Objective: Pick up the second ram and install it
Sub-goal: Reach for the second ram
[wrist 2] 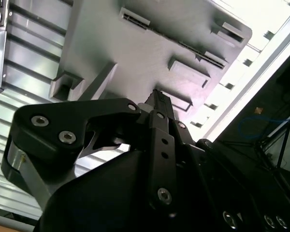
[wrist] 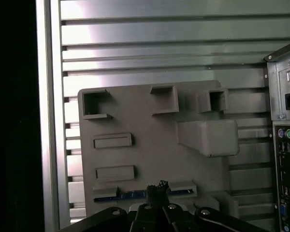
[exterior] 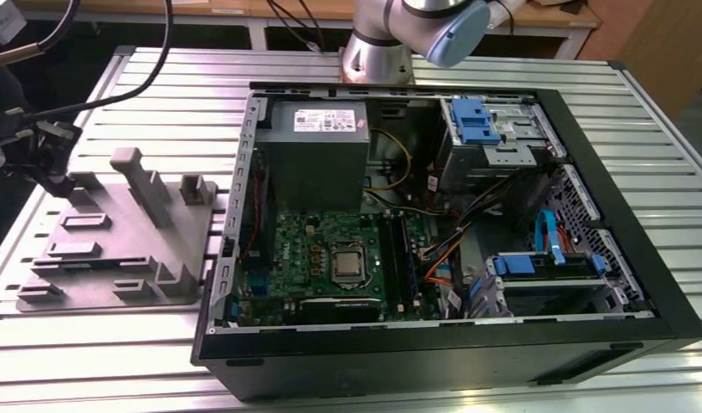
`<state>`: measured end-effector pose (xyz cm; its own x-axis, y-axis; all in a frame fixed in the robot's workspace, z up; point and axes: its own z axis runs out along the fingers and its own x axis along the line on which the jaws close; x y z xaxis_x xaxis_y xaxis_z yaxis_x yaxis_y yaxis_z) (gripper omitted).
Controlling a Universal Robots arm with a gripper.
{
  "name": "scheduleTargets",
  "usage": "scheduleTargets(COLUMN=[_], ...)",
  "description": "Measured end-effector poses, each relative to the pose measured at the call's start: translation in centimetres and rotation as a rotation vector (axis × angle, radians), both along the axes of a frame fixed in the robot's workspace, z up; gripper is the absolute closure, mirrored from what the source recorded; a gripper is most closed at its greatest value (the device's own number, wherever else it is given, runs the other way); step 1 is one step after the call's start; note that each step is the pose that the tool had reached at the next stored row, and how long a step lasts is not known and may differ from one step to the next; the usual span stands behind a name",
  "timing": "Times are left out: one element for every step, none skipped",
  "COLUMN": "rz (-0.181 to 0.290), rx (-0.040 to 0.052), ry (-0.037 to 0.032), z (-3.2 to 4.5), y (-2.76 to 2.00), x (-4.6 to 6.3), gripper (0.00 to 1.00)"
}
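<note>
The second ram (wrist: 128,195) is a thin dark blue stick lying in a slot across the inner part of the grey holder tray (wrist: 150,130). My gripper (wrist: 157,186) hangs above that slot with its fingertips pressed together and nothing visibly between them; the ram runs out to both sides behind them. In the second wrist view the black fingers (wrist 2: 157,104) point down at the tray (wrist 2: 150,53). In the exterior view the gripper (exterior: 52,163) hovers over the tray (exterior: 121,232) at the exterior view's left, away from the open computer case (exterior: 443,224).
The case lies on its side on a slatted aluminium table (exterior: 168,77), with the green motherboard (exterior: 328,258), a grey power-supply box (exterior: 317,129) and blue drive brackets (exterior: 471,120) inside. The case's rear ports (wrist: 285,159) border the tray. Cables (exterior: 121,77) hang over the table.
</note>
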<state>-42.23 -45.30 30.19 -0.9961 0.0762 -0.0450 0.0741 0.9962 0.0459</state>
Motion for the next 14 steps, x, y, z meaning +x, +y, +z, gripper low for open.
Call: scheduleTargets(rz=[0.0,0.0,0.0,0.0,0.0,0.0,0.0,0.0,0.0,0.0,0.0,0.0,0.0,0.0], rx=[0.0,0.0,0.0,0.0,0.0,0.0,0.0001,0.0,0.0,0.0,0.0,0.0001,0.0,0.0], ry=[-0.0001,-0.0001,-0.0001,-0.0001,-0.0001,-0.0001,-0.0001,-0.0001,0.0,0.0,-0.0002,-0.0002,-0.0001,0.0], z=[-0.14,-0.28,-0.39,-0.51,-0.64,-0.76,-0.89,-1.0,-1.12,-1.23,-1.33,-1.36,-1.36,-1.36], y=[-0.12,-0.24,-0.36,-0.48,-0.6,-0.7,-0.81,-0.9,-0.98,-1.06,-1.11,-1.11,-1.11,-1.11], x=[0.0,0.0,0.0,0.0,0.0,-0.1,-0.1,-0.1,-0.1,-0.2,-0.2,-0.2,-0.2,-0.2], gripper=[0.9,0.9,0.9,0.9,0.9,0.9,0.9,0.9,0.9,0.9,0.9,0.9,0.9,0.9])
